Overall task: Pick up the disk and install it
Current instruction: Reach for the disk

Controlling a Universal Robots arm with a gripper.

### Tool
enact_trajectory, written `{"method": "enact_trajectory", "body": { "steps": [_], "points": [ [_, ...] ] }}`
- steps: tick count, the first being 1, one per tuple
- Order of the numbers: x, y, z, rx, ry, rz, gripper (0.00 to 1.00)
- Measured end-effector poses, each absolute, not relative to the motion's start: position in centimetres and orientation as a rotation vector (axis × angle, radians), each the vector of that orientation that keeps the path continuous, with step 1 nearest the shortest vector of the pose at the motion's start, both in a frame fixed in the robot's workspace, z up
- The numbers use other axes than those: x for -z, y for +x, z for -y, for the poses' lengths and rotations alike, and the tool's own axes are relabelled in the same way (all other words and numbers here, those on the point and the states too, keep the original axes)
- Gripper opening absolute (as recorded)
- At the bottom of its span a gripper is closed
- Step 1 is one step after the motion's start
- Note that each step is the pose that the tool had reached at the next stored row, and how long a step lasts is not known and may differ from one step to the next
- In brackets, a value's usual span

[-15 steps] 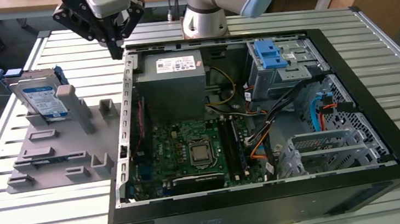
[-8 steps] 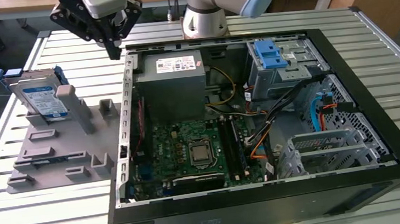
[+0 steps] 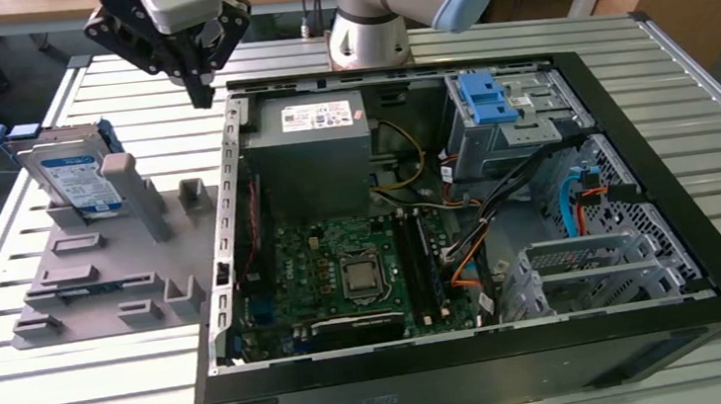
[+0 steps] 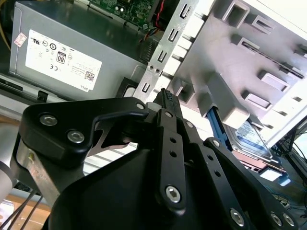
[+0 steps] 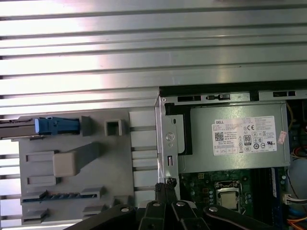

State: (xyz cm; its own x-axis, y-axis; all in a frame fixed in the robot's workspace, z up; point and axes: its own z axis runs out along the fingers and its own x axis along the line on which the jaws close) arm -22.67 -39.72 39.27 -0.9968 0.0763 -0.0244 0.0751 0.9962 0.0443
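So the black two-finger gripper [image 3: 200,95] is hanging over the slatted metal table [image 3: 75,398]. It's at the far corner of the open black computer case [image 3: 698,269] on the exterior view's left, just outside the wall by the grey power-supply box [image 3: 315,137]. Its fingers are pinched together with nothing between them, so it's empty.

The flat silver hard disk with the white-and-blue label and blue plastic frame [image 3: 75,178] is well apart from it, off toward the exterior view's left and lower down. It's standing on edge in a slot of the grey plastic fixture plate [image 3: 103,276] beside the case. In the first wrist view the disk [image 5: 53,126] is just a thin strip, edge-up, running crosswise to the case wall. It might be leaning back a little, hard to say. Not picked up yet.
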Motion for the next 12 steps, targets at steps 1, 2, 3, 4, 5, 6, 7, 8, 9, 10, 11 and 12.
{"method": "enact_trajectory", "body": {
  "steps": [1, 2, 3, 4, 5, 6, 7, 8, 9, 10, 11, 12],
  "points": [
    [-39.27, -22.72, 39.72, -0.067, 0.118, -3.112, 0.11],
    [-39.27, -22.77, 39.72, -0.068, 0.118, -3.112, 0.11],
    [-39.27, -22.82, 39.72, -0.068, 0.118, -3.112, 0.11],
    [-39.27, -22.88, 39.72, -0.068, 0.118, -3.112, 0.11],
    [-39.27, -22.93, 39.72, -0.068, 0.118, -3.112, 0.11],
    [-39.27, -22.98, 39.72, -0.068, 0.118, -3.112, 0.11],
    [-39.27, -23.04, 39.72, -0.068, 0.118, -3.112, 0.11],
    [-39.27, -23.09, 39.72, -0.067, 0.118, -3.113, 0.11],
    [-39.27, -23.14, 39.72, -0.068, 0.118, -3.112, 0.11],
    [-39.27, -23.19, 39.71, -0.068, 0.118, -3.112, 0.11],
    [-39.27, -23.25, 39.71, -0.067, 0.118, -3.112, 0.11],
    [-39.27, -23.30, 39.71, -0.067, 0.118, -3.112, 0.11]
  ]
}}
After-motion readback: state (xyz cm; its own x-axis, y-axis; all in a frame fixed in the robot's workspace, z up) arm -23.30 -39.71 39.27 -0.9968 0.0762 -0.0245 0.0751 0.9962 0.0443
